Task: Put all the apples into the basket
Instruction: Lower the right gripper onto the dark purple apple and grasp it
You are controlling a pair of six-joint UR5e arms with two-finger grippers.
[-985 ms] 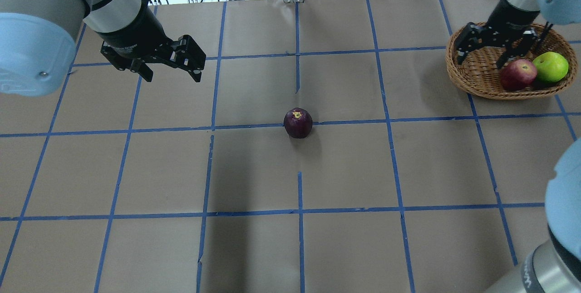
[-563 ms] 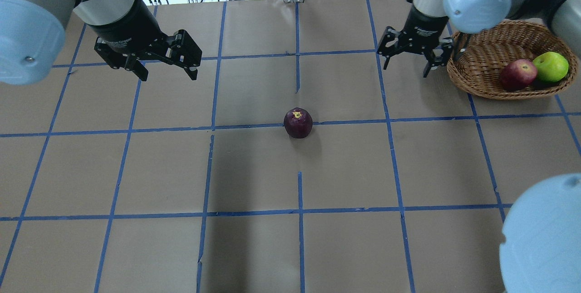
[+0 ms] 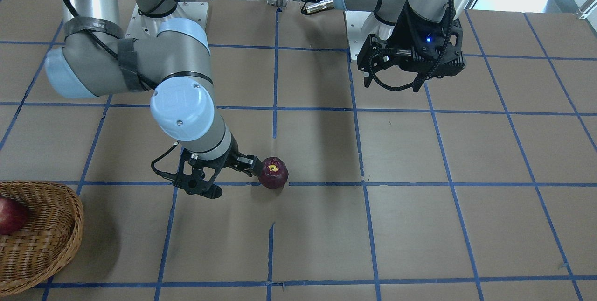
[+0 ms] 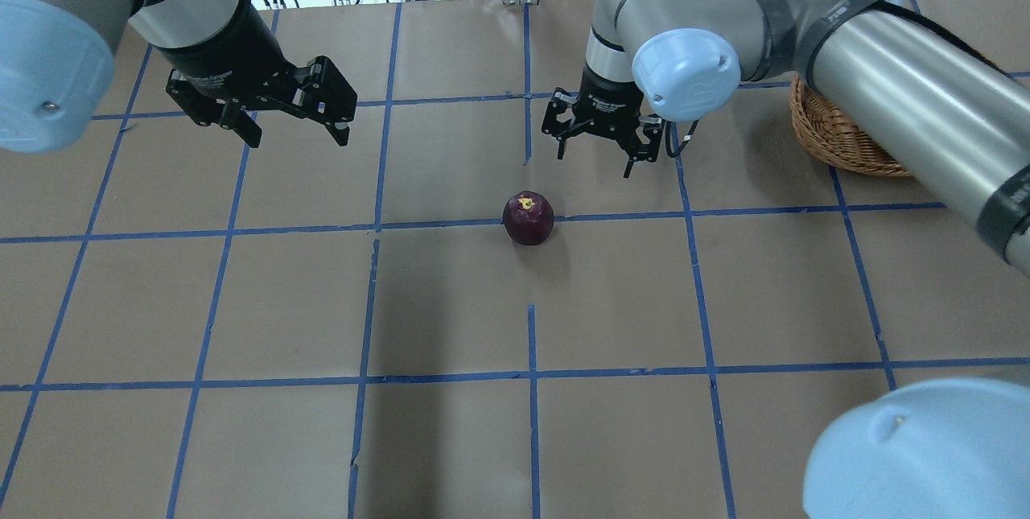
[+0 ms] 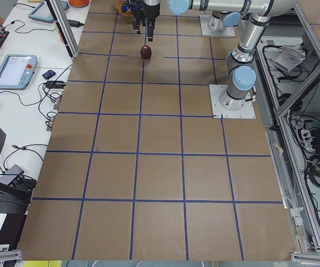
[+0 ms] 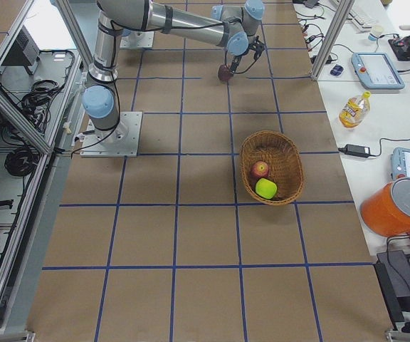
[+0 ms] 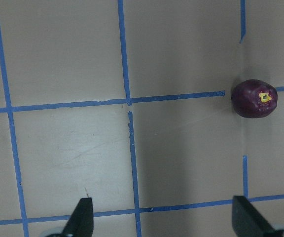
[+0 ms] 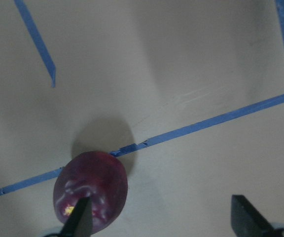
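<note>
The dark maroon apple [image 4: 528, 218] [image 3: 274, 173] stands alone at the table's middle on a blue tape line. My right gripper [image 4: 595, 161] [image 3: 231, 178] is open and empty, hovering just beyond and to the right of it. In the right wrist view the apple [image 8: 91, 190] lies under one fingertip [image 8: 79, 217]. My left gripper [image 4: 298, 133] [image 3: 392, 84] is open and empty, high at the far left; its wrist view shows the apple [image 7: 254, 98] off to one side. The wicker basket [image 6: 283, 149] [image 4: 837, 137] holds the red apple [image 6: 260, 169] [image 3: 9, 216] and the green apple [image 6: 266, 188].
My right arm's long link [image 4: 901, 92] crosses over the basket in the overhead view and hides most of it. A juice bottle [image 6: 352, 109], an orange bucket [image 6: 397, 206], tablets and cables lie past the table's far edge.
My right gripper has left the basket and swung left across the table to just beside the maroon apple, still open. The left gripper has barely moved.
</note>
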